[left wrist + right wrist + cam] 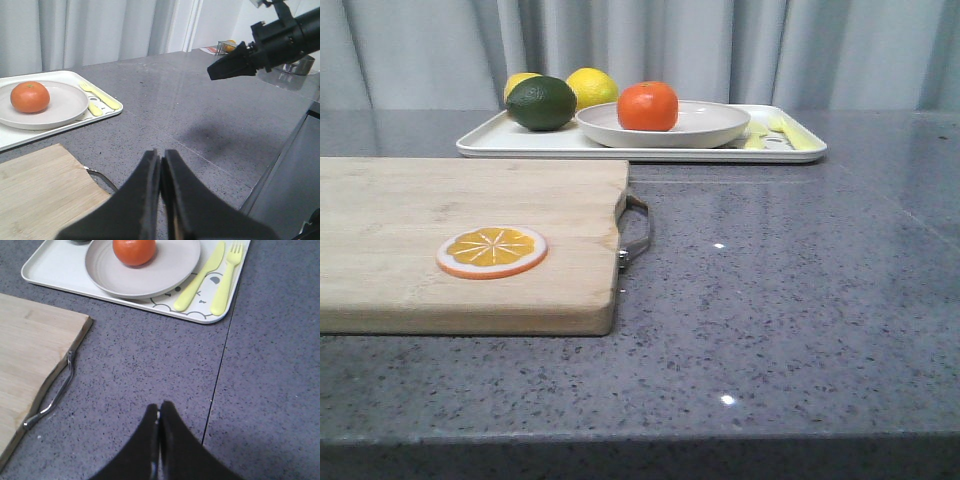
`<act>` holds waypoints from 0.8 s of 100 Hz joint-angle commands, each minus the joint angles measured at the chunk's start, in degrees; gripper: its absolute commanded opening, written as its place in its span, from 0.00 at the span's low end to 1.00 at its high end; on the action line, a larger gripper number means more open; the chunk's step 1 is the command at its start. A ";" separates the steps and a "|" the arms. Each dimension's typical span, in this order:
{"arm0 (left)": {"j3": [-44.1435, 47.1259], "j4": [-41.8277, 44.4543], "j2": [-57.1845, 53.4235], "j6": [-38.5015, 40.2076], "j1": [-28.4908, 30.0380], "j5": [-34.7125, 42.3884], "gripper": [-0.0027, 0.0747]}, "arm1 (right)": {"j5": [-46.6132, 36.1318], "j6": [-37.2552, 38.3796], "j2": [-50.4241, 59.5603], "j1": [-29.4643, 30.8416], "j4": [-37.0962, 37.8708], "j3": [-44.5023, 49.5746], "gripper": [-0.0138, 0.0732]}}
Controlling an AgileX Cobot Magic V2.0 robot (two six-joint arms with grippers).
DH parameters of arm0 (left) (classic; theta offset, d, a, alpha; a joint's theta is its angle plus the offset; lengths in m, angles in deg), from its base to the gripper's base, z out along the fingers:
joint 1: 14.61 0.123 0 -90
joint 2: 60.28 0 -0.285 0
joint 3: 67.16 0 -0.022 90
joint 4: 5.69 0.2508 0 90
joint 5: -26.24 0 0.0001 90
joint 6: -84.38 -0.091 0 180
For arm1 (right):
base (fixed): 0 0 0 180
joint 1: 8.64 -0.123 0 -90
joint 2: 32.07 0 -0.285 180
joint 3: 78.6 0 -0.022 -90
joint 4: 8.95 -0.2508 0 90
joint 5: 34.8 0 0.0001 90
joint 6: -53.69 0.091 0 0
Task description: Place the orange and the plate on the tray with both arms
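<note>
The orange (647,106) sits in the off-white plate (715,125), and the plate rests on the white tray (495,142) at the back of the table. The left wrist view shows the orange (30,97), plate (67,102) and tray (107,114); so does the right wrist view, with orange (134,250), plate (165,270) and tray (55,265). My left gripper (161,155) is shut and empty over bare counter. My right gripper (160,407) is shut and empty, short of the tray. The right arm (270,45) shows in the left wrist view. Neither gripper shows in the front view.
A wooden cutting board (470,240) with a metal handle (638,232) lies front left, bearing a flat orange slice (492,250). A dark green fruit (540,103) and two lemons (592,87) sit on the tray's left end. Yellow cutlery lies on its right end.
</note>
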 commanded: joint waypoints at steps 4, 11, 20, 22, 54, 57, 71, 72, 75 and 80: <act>-1.44 -0.93 0.26 -0.06 0.12 3.31 0.01 | -5.59 -2.78 6.78 0.21 -0.29 4.01 0.11; -1.35 -0.93 0.26 -0.06 0.12 2.93 0.01 | -5.86 -2.97 10.57 0.21 -0.29 6.85 0.11; -1.10 -0.93 -0.09 -0.06 0.12 2.80 0.01 | -6.67 -2.97 15.55 0.21 -0.29 10.36 0.11; -0.90 -0.93 -0.37 -0.06 0.12 2.80 0.01 | -6.80 -2.97 16.71 0.21 -0.29 11.13 0.11; 4.88 -0.93 -9.78 -0.06 0.12 2.91 0.01 | -7.27 -2.97 33.17 0.21 -0.29 21.05 0.11; 5.35 -0.93 -10.82 -0.06 0.12 2.91 0.01 | -7.27 -2.97 34.39 0.21 -0.29 21.69 0.11; 6.88 -0.93 -14.87 -0.06 0.12 2.91 0.01 | -7.53 -2.97 39.06 0.21 -0.34 24.16 0.11; 7.02 -0.93 -15.01 -0.06 0.12 2.91 0.01 | -7.53 -2.97 39.22 0.21 -0.34 24.24 0.11; 7.24 -0.93 -15.59 -0.06 0.12 2.91 0.01 | -7.53 -2.97 39.89 0.21 -0.34 24.61 0.11; 7.38 -0.93 -16.29 -0.06 0.12 2.91 0.01 | -7.09 -2.97 40.44 0.21 -0.34 24.73 0.11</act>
